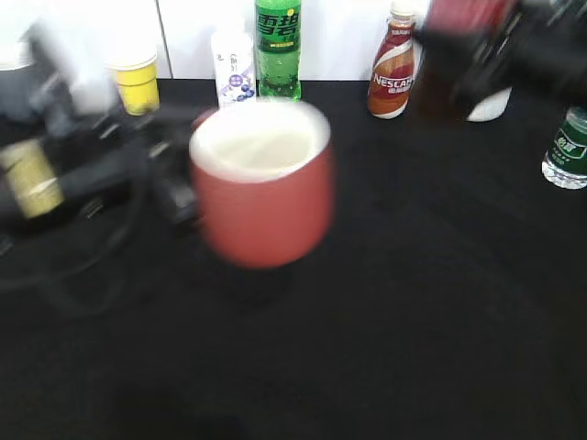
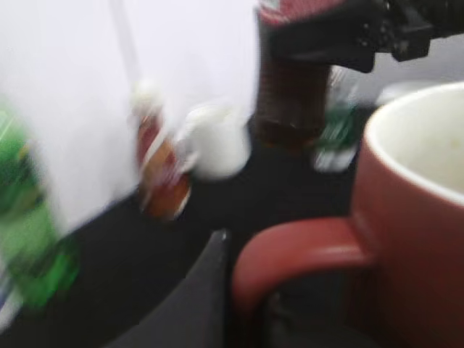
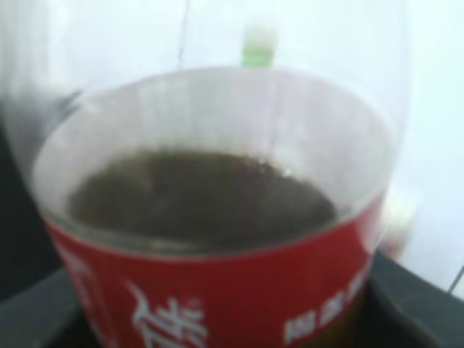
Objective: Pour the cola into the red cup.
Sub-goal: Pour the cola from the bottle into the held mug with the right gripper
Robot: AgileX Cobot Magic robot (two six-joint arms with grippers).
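The red cup (image 1: pixel 263 188) is held up off the black table, blurred by motion, its white inside empty. My left gripper (image 1: pixel 174 183) grips its loop handle (image 2: pixel 290 254) from the left; the cup body (image 2: pixel 413 239) fills the right of the left wrist view. My right gripper (image 1: pixel 486 64) is shut on the cola bottle (image 1: pixel 449 55) and holds it raised at the upper right. The right wrist view shows the red label (image 3: pixel 217 297) between the fingers and dark liquid (image 3: pixel 203 196) above it. The cola also shows in the left wrist view (image 2: pixel 293 94). Its cap is out of view.
Along the back stand a yellow paper cup (image 1: pixel 136 81), a small white carton (image 1: pixel 233 66), a green soda bottle (image 1: pixel 278 48), a Nescafe bottle (image 1: pixel 393 69) and a white cup (image 1: pixel 491 103). A green-labelled water bottle (image 1: pixel 570 147) stands at the right edge.
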